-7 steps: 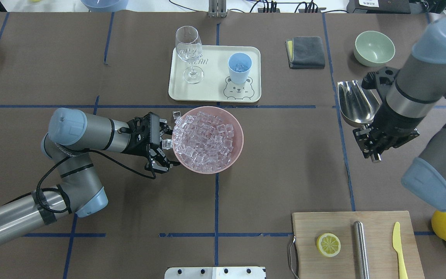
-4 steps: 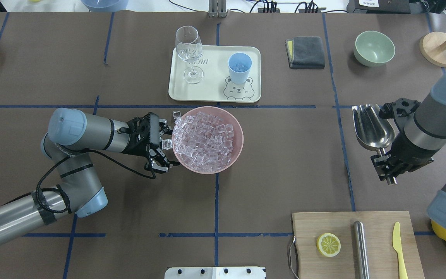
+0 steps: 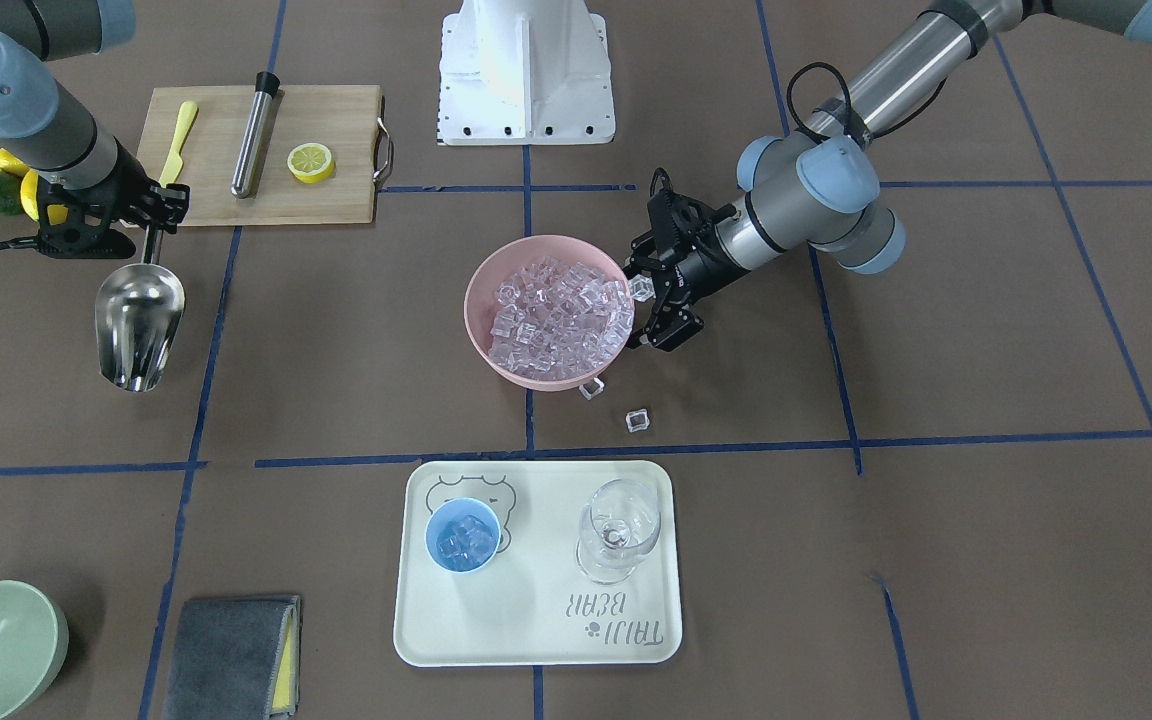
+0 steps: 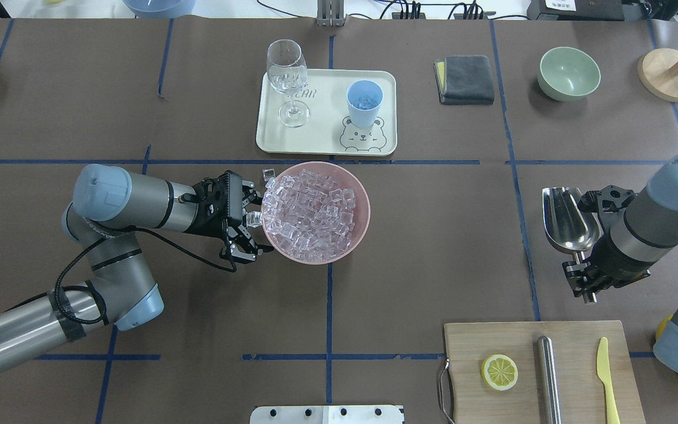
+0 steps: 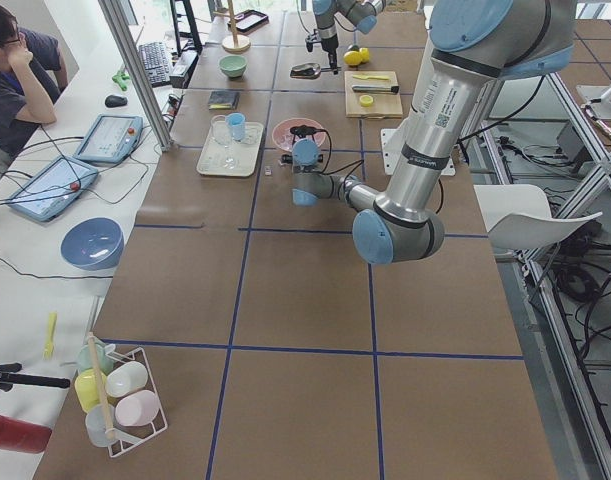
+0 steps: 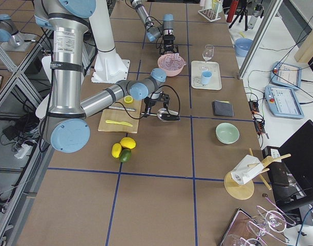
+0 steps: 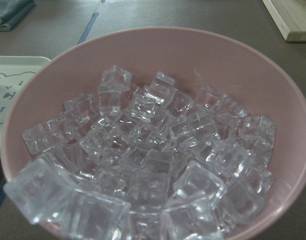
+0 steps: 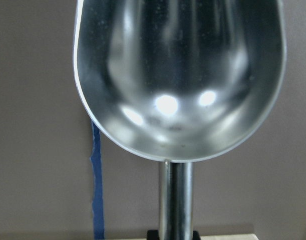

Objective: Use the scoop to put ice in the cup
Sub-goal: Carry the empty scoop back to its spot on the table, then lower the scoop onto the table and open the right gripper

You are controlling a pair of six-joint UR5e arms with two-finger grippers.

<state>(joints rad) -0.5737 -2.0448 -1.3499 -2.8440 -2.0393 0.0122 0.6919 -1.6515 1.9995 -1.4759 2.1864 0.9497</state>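
The ice (image 4: 314,211) is heaped in a pink bowl (image 4: 362,197) at mid-table, and it fills the left wrist view (image 7: 153,165). The light-blue cup (image 4: 365,103) stands on a cream tray (image 4: 321,141) and holds a few cubes (image 3: 464,540). My right gripper (image 4: 580,274) is shut on the handle of the steel scoop (image 4: 568,221). The scoop is empty (image 8: 178,75) and low over the table at the right. My left gripper (image 4: 255,218) is open against the bowl's left side, with one cube between its fingers.
Loose cubes (image 3: 638,420) lie beside the bowl. A wine glass (image 4: 287,79) stands on the tray. A grey cloth (image 4: 465,78), green bowl (image 4: 570,72) and wooden stand (image 4: 670,73) are at the back right. A cutting board (image 4: 574,353) holds a lemon slice, steel cylinder and yellow knife.
My right arm has carried the empty scoop back toward the robot and to the right, away from the tray. The left arm and the bowl have not moved.
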